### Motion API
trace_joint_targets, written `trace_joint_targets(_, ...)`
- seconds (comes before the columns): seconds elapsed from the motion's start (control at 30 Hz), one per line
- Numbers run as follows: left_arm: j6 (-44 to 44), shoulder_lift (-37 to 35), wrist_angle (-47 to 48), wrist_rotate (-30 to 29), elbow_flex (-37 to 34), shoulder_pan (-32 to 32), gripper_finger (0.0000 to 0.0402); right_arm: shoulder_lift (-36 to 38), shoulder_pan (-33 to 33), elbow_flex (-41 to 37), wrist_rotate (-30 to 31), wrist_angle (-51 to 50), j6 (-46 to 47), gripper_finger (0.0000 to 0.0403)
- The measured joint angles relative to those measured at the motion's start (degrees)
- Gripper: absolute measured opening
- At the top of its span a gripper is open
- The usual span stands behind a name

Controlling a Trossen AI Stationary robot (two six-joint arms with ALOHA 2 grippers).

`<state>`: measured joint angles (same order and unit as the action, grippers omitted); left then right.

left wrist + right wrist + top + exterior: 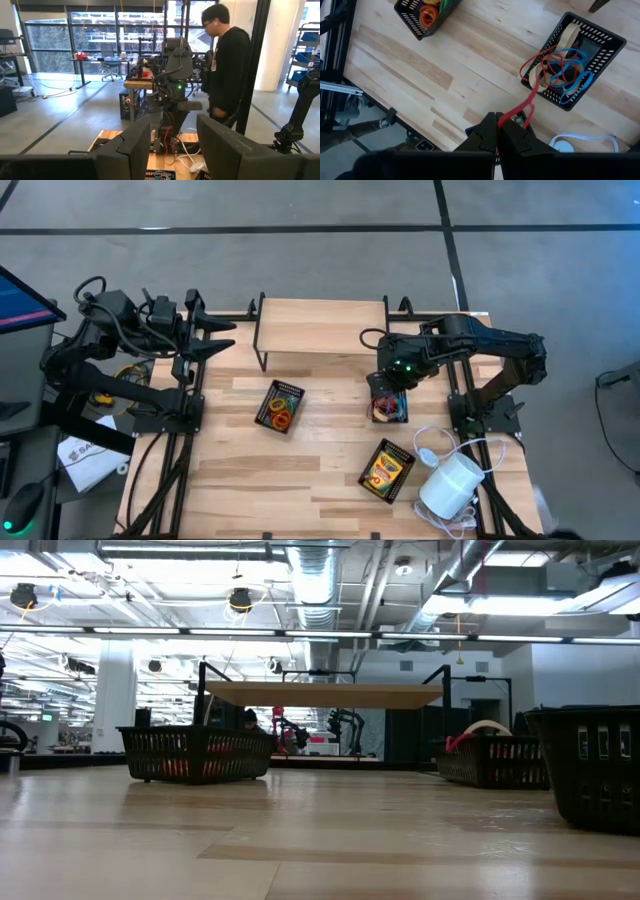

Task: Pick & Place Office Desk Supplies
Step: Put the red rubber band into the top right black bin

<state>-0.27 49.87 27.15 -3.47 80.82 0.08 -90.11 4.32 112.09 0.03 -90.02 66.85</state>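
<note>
R gripper pinches a red loop up from its tray to move it; L gripper jaws spread, waits w/ nothing

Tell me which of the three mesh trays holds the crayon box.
The tray nearest the white cylinder, toward the table's front right; the other two hold only elastic loops.

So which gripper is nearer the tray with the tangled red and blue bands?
The right gripper, shut on a red band right above that tray. The left gripper waits at the table's far left edge.
</note>
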Motion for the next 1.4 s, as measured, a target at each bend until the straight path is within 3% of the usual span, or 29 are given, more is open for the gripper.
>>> trace_joint_targets(1.4, -0.17, 0.02, -0.15, 0.14, 0.0, -0.01, 0.0153, -3.04, -0.74, -0.04, 2.16, 0.0, -0.42, 0.0)
